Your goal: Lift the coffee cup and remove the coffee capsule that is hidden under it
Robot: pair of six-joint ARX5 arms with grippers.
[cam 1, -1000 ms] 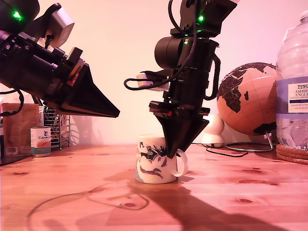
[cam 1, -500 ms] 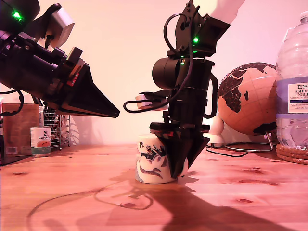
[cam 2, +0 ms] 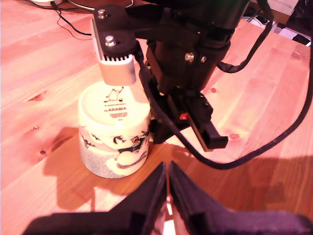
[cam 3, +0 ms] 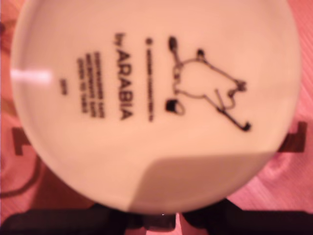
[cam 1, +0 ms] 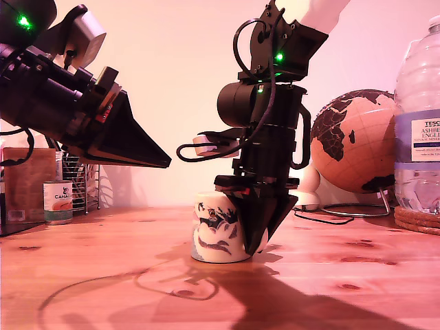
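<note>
The coffee cup stands upside down on the wooden table, white with a dark printed pattern. Its base faces up and fills the second wrist view, where the maker's print shows. My second gripper comes down from above on the cup's side toward the exterior view's right. It covers the handle and looks shut on the cup; one finger shows beside the cup. My first gripper hangs shut and empty, high at the exterior view's left; its tips point at the cup. The coffee capsule is hidden.
A small tin can, a brown box and a wire rack stand at the exterior view's left. A globe, a water bottle and a cork mat stand at that view's right. A black cable hangs over the table.
My second gripper came down over the cup's handle side, and the handle went out of sight behind it. The cup shifted slightly toward the exterior view's left. The first arm stayed still.
</note>
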